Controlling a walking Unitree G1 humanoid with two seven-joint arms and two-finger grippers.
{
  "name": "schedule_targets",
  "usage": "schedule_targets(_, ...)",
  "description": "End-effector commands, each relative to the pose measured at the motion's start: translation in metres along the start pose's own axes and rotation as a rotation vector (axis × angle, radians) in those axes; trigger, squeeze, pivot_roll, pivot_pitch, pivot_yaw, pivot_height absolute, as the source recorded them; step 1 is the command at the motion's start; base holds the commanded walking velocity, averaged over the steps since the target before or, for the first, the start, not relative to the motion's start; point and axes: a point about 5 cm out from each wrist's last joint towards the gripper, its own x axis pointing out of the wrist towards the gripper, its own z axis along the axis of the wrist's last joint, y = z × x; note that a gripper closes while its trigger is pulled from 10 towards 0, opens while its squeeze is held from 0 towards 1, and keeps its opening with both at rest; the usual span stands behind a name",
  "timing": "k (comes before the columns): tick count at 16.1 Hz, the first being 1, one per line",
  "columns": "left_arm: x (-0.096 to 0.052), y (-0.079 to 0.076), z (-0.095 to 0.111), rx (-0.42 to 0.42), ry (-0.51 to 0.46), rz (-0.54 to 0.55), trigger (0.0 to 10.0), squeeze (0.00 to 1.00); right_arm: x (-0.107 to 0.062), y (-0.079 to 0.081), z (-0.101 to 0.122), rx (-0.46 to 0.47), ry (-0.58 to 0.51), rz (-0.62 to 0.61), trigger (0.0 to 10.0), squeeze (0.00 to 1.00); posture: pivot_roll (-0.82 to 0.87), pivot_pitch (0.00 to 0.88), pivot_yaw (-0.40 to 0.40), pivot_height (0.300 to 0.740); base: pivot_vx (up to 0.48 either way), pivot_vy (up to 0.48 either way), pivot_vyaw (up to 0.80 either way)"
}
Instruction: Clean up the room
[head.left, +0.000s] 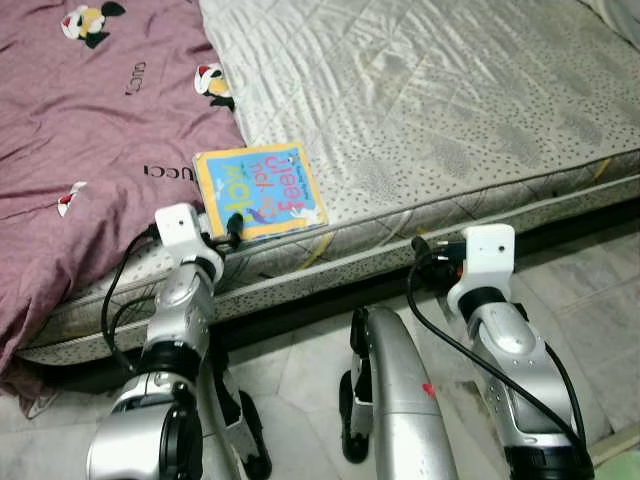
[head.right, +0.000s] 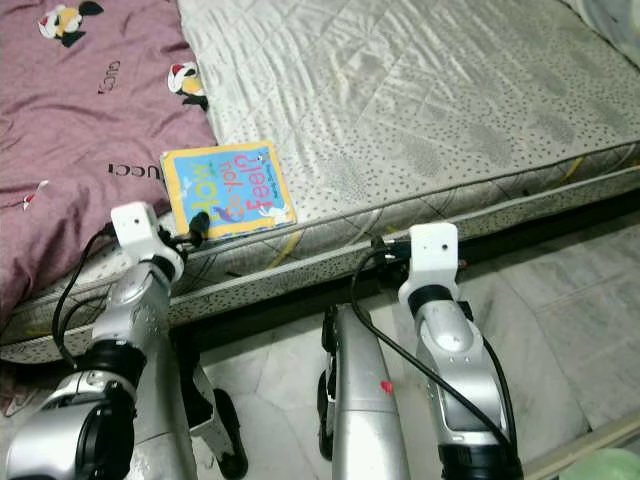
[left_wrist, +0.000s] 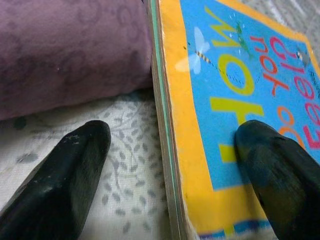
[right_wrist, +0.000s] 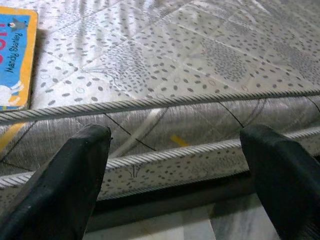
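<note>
A children's book (head.left: 259, 191) lies at the near edge of the bed (head.left: 450, 110), beside a purple blanket (head.left: 80, 120). The left end effector (left_wrist: 170, 150), spread wide, straddles its edge, not yet gripping. The right end effector (right_wrist: 175, 165) hangs wide, empty. Tidying looks barely begun.

Glossy board book (head.left: 260, 192) on shiny quilted cloth mattress (head.left: 430, 110).

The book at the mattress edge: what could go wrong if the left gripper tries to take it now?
1. The left gripper is open astride the book's side edge, one finger over the cover, the other over the mattress. Closing may push the book aside instead of gripping it.
2. The book lies near the mattress edge; a push might slide it to the floor.
3. The purple blanket borders the book and could get pinched.
</note>
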Motion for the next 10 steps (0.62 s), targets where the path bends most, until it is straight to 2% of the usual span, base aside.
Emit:
schedule_targets(1,-0.0018,0.0041,-0.0071,-0.015,0.022,0.004,10.0,0.0,-0.0009,-0.0015,0.0014,-0.005,-0.006,-0.004,10.0,0.0,-0.19,0.228,-0.037,0.506,0.0,0.0,0.0)
schedule_targets(3,0.0006,0.0022,-0.0072,-0.081,0.034,-0.031,10.0,0.0,0.0009,-0.0027,0.0033,-0.008,-0.012,-0.011,10.0,0.0,-0.2,0.224,-0.037,0.506,0.0,0.0,0.0)
schedule_targets(4,0.0019,0.0018,-0.0066,-0.13,0.031,-0.042,0.0,0.0,0.0015,-0.0033,0.0038,-0.01,-0.014,-0.015,10.0,0.0,-0.2,0.221,-0.037,0.506,0.0,0.0,0.0)
schedule_targets(5,0.0036,0.0002,-0.0068,-0.178,0.041,-0.061,0.0,0.0,0.0023,-0.0035,0.005,-0.013,-0.017,-0.018,10.0,0.0,-0.2,0.217,-0.036,0.506,0.0,0.0,0.0)
schedule_targets(7,0.0051,-0.0017,-0.0082,-0.22,0.061,-0.079,0.0,0.0,0.0038,-0.0035,0.0058,-0.014,-0.021,-0.02,10.0,0.0,-0.2,0.212,-0.033,0.506,0.0,0.0,0.0)
schedule_targets(10,0.0062,-0.0022,-0.0105,-0.226,0.092,-0.1,0.0,0.0,0.0051,-0.0027,0.0064,-0.015,-0.023,-0.024,10.0,0.0,-0.2,0.206,-0.032,0.506,0.0,0.0,0.0)
